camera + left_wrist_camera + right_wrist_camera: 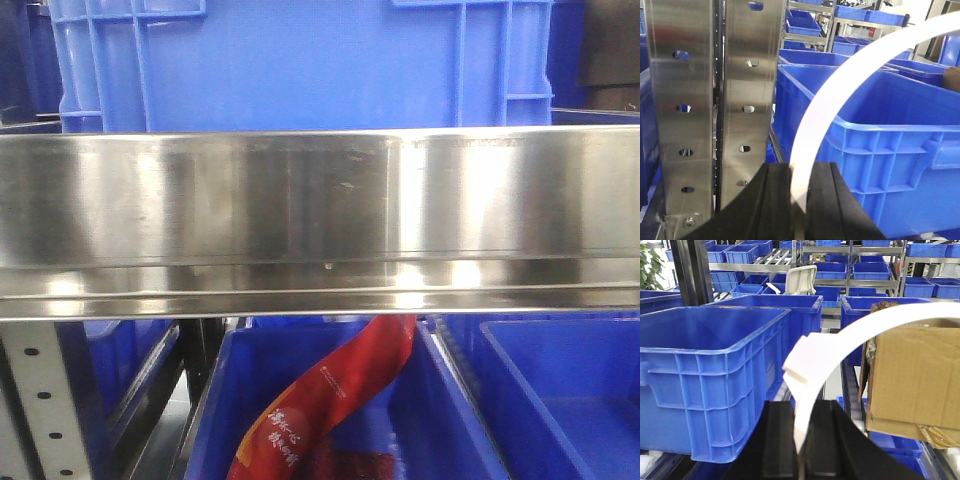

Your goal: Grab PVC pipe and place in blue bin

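In the left wrist view a large blue bin [880, 150] stands just right of two perforated steel uprights [682, 100]. Its inner walls show, but its floor is out of sight. In the right wrist view a blue bin [715, 365] fills the left half, again with only its walls visible. A cardboard box [915, 375] sits on the right with its top open; what it holds cannot be made out.

In the front view one blue crate [300, 60] rests on the steel counter [320, 200], set back from its front edge. Under the counter at least three lower bins [540, 400] show. The middle one holds a red packet [330, 400] with pale lettering, which leans up towards the counter's underside.

The left hand [800, 170] is closed narrowly on a white PVC pipe [812, 122], which arcs up and right across the bin's near wall. The right hand [804, 407] is pinched the same way on the PVC pipe [875, 320]. Here the pipe carries one white fitting [802, 365] just above the fingers and bends right in front of the box. Whether both hands hold the same pipe cannot be told.

The room behind is a store of steel racks [850, 270] stacked with many small blue bins, and a green plant [650, 265] stands at the far left.
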